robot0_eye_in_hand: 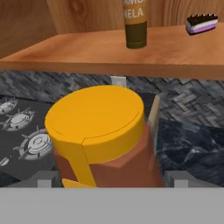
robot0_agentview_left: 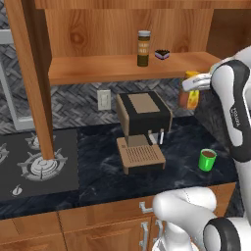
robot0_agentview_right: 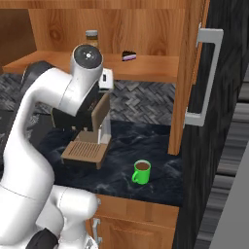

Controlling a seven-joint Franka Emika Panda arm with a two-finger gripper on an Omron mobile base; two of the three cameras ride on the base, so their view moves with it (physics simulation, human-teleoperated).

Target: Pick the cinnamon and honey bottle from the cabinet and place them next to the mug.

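- Gripper (robot0_agentview_left: 192,87): in the left base view it sits out in front of the cabinet shelf's right end, above the counter. The fingers are closed around the honey bottle, gripping it by its sides.
- Honey bottle (robot0_eye_in_hand: 103,138): amber body, yellow cap. Held in the gripper, off the shelf and clear of the counter. In the hand view its cap sits close to the camera, with the shelf edge beyond it. In the left base view (robot0_agentview_left: 192,95) it hangs just below the level of the shelf.
- Cinnamon (robot0_agentview_left: 143,48): dark jar with grey lid and tan label, standing upright on the cabinet shelf, towards the middle of the shelf's width.
- Cabinet (robot0_agentview_left: 98,68): warm-brown wood, one thick open shelf, with a vertical post at the left reaching down to the stove.
- Small slice of layered cake: on the shelf, just to the right of the cinnamon and apart from it.
- Mug (robot0_agentview_left: 207,159): bright green with brown inside, upright on the dark counter, to the right of the coffee machine and well below the held bottle.
- Coffee machine (robot0_agentview_left: 142,128): brown and black, on the counter under the shelf.
- Stove (robot0_agentview_left: 37,164): gas burners at the left of the counter.
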